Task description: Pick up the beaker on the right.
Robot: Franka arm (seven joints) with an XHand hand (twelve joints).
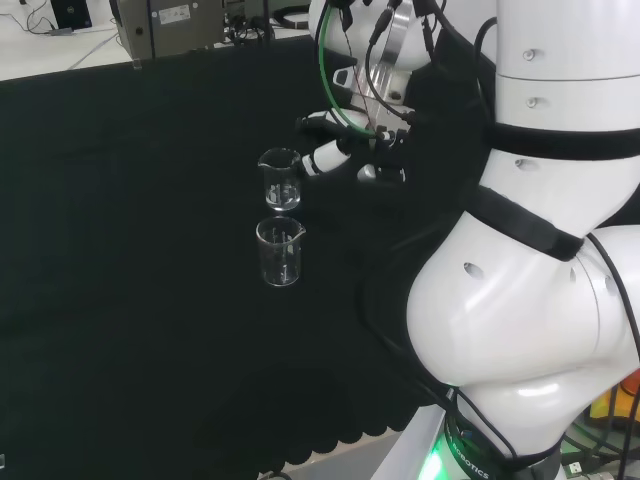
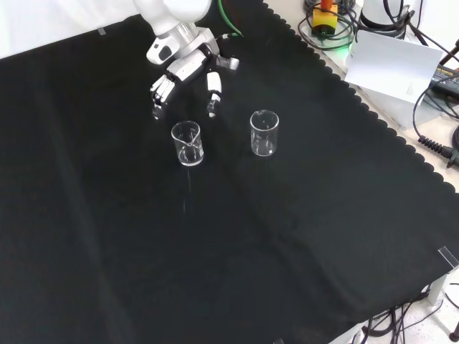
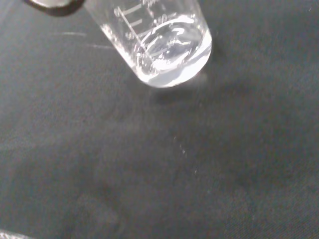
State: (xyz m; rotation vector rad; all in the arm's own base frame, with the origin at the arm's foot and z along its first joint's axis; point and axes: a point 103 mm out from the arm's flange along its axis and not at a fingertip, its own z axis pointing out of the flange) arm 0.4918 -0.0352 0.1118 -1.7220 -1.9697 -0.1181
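Glossy white rounded arm links (image 1: 520, 290) with black bands, green cable, black-and-white hand (image 2: 188, 72).

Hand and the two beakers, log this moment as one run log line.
phase: approach | hand: open, above cloth, beside farther beaker, not touching | nearer beaker: upright, untouched | both on cloth

From my station I see two clear beakers upright on the counter (image 2: 237, 236), which is covered in black cloth. The left beaker (image 2: 187, 143) stands apart from the right beaker (image 2: 264, 133), which lies at its 3 o'clock. The hand (image 2: 188, 70) hangs at 12 o'clock of the left beaker, fingers (image 2: 214, 92) spread and pointing down, touching neither vessel.
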